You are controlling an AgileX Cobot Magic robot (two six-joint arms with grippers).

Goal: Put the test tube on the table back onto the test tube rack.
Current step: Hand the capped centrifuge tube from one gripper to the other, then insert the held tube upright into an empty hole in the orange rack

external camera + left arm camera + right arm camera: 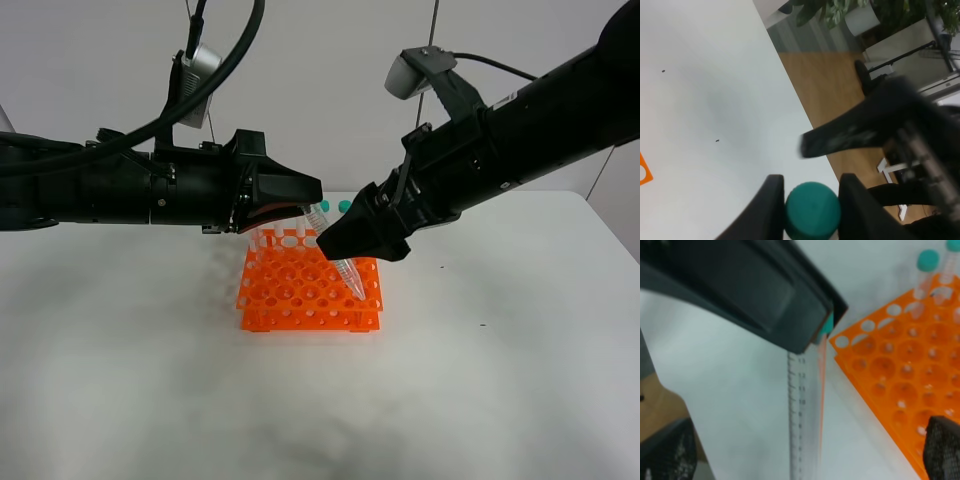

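- The left gripper (306,206) pinches the teal cap (812,210) of the test tube (352,280). One finger presses on each side of the cap.
- The right gripper (338,247) is wide open. Its fingers stand on either side of the tube's middle and do not touch it.
- The tube hangs over the orange test tube rack (290,300), not on the white table (150,390).
- The tube is tilted. Its cap is up, toward the far left. Its pointy tip goes down toward the near right, at the rack's holes. I cannot tell if the tip is in a hole.
- At the far side of the rack stand other tubes (345,207).
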